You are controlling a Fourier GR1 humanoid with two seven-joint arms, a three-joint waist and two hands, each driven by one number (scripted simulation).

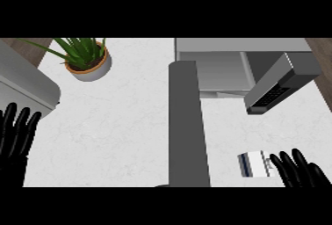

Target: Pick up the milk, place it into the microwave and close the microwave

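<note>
The small white-and-blue milk carton (pixel 254 164) at five o'clock is being approached, not yet gripped, by the open-fingered right hand (pixel 299 170), with the grey microwave (pixel 224 70) standing open.

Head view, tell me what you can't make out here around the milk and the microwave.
- Milk: its right side is hidden behind the right hand, so contact can't be judged.
- Microwave: only the left edge of the inside is hidden by its open door; its back is cut off by the top edge.
- Left hand: partly cut off by the left edge.
</note>
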